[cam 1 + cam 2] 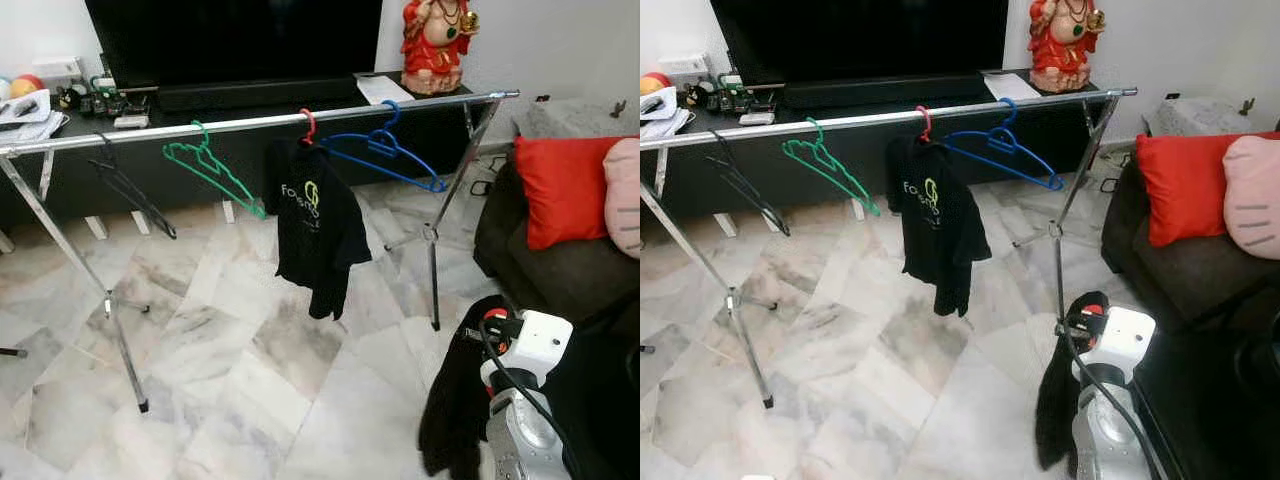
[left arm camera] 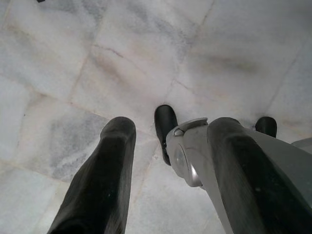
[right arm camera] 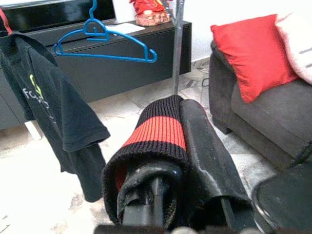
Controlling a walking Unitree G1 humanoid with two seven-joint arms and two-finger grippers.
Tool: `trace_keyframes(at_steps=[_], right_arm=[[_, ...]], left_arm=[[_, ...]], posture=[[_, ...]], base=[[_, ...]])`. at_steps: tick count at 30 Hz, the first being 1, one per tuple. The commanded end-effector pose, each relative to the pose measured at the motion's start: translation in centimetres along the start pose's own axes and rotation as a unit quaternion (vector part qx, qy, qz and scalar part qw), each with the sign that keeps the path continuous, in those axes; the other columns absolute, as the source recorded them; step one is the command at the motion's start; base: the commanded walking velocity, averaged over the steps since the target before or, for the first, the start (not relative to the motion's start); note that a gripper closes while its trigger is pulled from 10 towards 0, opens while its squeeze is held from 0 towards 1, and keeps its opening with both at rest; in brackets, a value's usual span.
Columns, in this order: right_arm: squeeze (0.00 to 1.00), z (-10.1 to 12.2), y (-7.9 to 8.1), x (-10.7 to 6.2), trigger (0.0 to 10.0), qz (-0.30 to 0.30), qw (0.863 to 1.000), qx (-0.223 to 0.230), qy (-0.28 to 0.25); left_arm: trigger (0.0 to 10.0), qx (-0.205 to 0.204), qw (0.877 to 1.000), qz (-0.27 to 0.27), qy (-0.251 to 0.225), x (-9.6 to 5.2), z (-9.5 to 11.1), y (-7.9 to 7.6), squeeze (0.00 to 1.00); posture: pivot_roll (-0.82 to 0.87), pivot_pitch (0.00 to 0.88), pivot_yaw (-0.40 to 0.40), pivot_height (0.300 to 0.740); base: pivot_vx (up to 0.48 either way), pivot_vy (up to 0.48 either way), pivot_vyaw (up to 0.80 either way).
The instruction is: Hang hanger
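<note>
1. Ahead, beyond the right gripper (image 3: 195,146), a silver clothes rail (image 1: 250,123) spans the marble floor (image 1: 230,370) in front of a dark TV cabinet (image 1: 200,150).
2. A dark sofa (image 1: 560,270) with a red cushion (image 1: 565,190) stands just beside that gripper.
3. A black T-shirt (image 1: 315,235) hangs on a red hanger (image 1: 308,122), between a green hanger (image 1: 210,165) and a blue hanger (image 1: 385,150); a black hanger (image 1: 130,190) hangs farthest away.
4. The right gripper is clenched on a black garment with a red stripe (image 3: 156,131).
5. The left gripper (image 2: 165,170) hangs over bare floor, fingers apart, grasping nothing.

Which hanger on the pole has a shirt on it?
The red hanger, in the middle of the rail. A black T-shirt hangs from it, while the black, green and blue hangers are bare.
</note>
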State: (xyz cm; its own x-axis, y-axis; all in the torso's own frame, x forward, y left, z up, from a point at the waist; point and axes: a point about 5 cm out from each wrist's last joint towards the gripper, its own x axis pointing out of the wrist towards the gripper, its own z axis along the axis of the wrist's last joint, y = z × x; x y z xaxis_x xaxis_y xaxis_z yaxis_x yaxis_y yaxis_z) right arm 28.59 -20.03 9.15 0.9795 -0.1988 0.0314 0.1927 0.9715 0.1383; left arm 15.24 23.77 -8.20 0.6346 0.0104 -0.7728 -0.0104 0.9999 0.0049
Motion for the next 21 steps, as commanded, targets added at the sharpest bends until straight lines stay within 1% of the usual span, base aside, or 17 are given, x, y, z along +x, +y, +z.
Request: trace_keyframes(at_steps=[1, 7, 12, 21], right_arm=[[0.00, 0.0, 0.0, 0.2, 10.0, 0.004, 1.000, 0.002, 0.001], [0.00, -0.6, 0.0, 0.2, 10.0, 0.008, 1.000, -0.002, 0.013], [0.00, -0.7, -0.1, 0.1, 10.0, 0.007, 1.000, -0.003, 0.017], [0.00, -1.3, -0.2, 0.0, 10.0, 0.007, 1.000, -0.006, 0.029]], left_arm=[[10.0, -0.011, 1.000, 0.008, 0.018, -0.5, -1.1, 0.6, 0.00], [10.0, -0.014, 1.000, 0.013, 0.020, -0.7, -1.4, 1.0, 0.00], [10.0, -0.015, 1.000, 0.015, 0.023, -0.8, -1.7, 1.0, 0.00], [10.0, -0.014, 1.000, 0.007, 0.026, -0.5, -1.8, -0.4, 0.00]], posture=[[-0.01, 0.127, -0.008, 0.740], [0.00, 0.131, -0.011, 0.740], [-0.01, 0.132, -0.011, 0.740], [-0.01, 0.132, -0.013, 0.740]], base=[[0.334, 0.000, 0.00], [0.333, 0.000, 0.00], [0.337, 0.000, 0.00], [0.338, 0.000, 0.00]])
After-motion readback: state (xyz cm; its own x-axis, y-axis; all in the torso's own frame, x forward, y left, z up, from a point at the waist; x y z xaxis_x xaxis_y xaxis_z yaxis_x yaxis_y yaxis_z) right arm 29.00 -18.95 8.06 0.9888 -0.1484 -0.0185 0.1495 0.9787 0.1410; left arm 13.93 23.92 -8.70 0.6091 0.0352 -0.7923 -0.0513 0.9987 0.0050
